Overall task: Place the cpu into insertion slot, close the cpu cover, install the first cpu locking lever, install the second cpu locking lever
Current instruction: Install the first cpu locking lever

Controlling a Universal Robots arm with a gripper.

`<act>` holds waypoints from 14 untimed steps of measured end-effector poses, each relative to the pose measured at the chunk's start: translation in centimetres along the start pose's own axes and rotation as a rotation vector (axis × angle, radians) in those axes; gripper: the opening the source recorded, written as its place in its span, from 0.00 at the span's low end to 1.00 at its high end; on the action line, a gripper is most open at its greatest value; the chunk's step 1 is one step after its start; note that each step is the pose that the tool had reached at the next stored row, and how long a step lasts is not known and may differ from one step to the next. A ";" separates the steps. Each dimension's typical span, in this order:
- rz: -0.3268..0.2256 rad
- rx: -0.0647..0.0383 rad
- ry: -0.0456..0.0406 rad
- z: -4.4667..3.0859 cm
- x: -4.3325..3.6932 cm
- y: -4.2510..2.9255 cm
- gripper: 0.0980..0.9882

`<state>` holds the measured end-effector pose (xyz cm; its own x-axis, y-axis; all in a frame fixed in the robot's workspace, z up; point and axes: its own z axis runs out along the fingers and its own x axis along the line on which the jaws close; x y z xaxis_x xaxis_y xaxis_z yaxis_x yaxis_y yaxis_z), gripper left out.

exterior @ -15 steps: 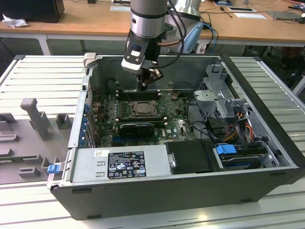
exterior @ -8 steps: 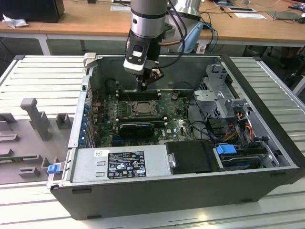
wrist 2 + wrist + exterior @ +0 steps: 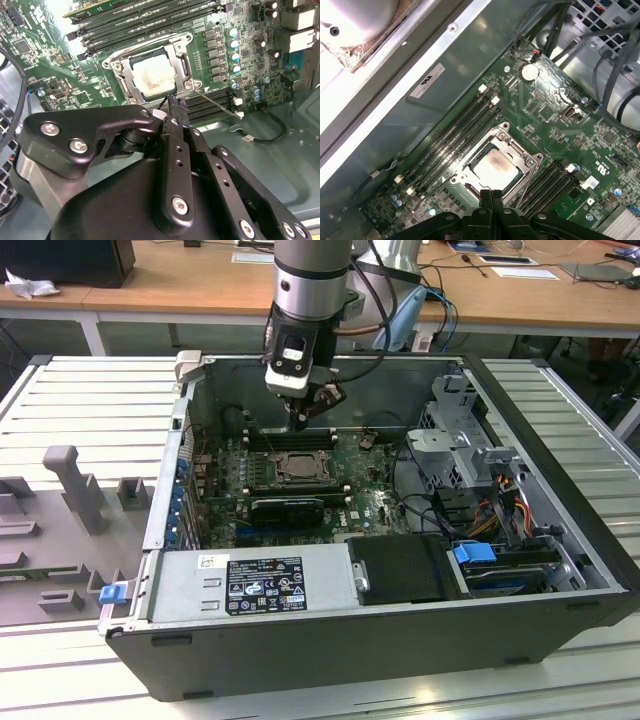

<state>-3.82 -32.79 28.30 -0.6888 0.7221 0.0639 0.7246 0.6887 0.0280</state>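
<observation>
The cpu (image 3: 152, 75) lies flat in the insertion slot (image 3: 297, 466), its pale metal top showing a brownish smear. The cpu cover (image 3: 121, 80) is down around it, and the chip (image 3: 495, 165) shows through the window of this cover frame (image 3: 522, 176). A thin metal lever rod (image 3: 215, 102) sticks out slanting from one socket corner. My gripper (image 3: 298, 425) hangs just above the socket's far edge inside the case. Its fingers (image 3: 485, 197) are pressed together with nothing between them. In the second wrist view the gripper (image 3: 175, 100) tip is next to the socket's edge, near the lever's root.
Long black memory slots (image 3: 455, 145) flank the socket on both sides. A black graphics card (image 3: 288, 508) lies in front of it, and the power supply (image 3: 250, 585) is nearer still. Cables and a drive cage (image 3: 470, 455) fill the exterior view's right. The case walls (image 3: 330, 375) stand close around.
</observation>
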 end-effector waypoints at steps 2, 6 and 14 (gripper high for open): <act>-0.038 0.002 0.0007 0.00 0.00 0.00 0.01; -0.107 0.004 0.0027 0.00 0.00 0.00 0.01; -0.206 -0.035 -0.0412 0.02 0.00 0.01 0.01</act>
<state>-3.81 -32.79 28.28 -0.8222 0.5691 0.0125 0.5684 0.8197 0.0705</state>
